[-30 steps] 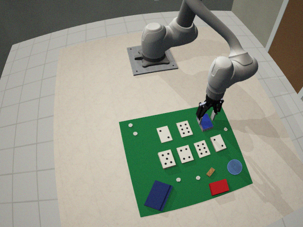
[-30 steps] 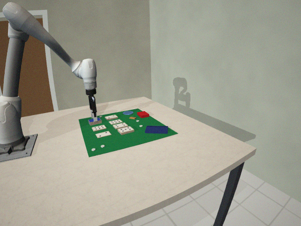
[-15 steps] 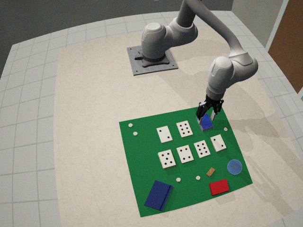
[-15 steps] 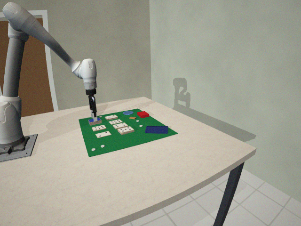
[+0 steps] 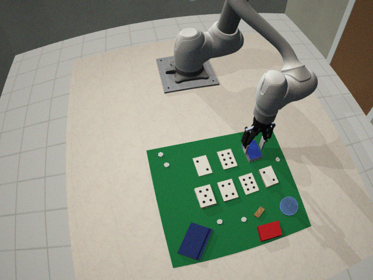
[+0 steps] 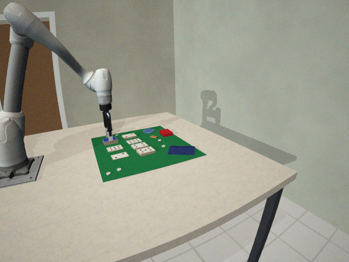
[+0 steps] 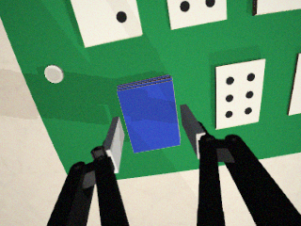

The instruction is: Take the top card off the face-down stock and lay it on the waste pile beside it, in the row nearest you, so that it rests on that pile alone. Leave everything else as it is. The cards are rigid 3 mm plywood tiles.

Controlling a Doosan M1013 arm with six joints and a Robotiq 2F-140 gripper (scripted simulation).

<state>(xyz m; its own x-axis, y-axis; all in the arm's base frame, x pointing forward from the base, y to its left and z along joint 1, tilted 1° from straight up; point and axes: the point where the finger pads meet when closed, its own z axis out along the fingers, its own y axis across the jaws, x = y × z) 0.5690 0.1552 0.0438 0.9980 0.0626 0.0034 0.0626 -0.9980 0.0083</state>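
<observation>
Top, side and close wrist views share the green mat (image 5: 168,192).

Open pincer (image 7: 152,134) astride blue stock (image 7: 149,115)

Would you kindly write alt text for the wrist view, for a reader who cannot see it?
The open gripper straddles a blue-backed stack of cards on a green mat, one finger on each side, neither touching it. White cards with black dots lie beyond, the six-dot card nearest on the right.
</observation>
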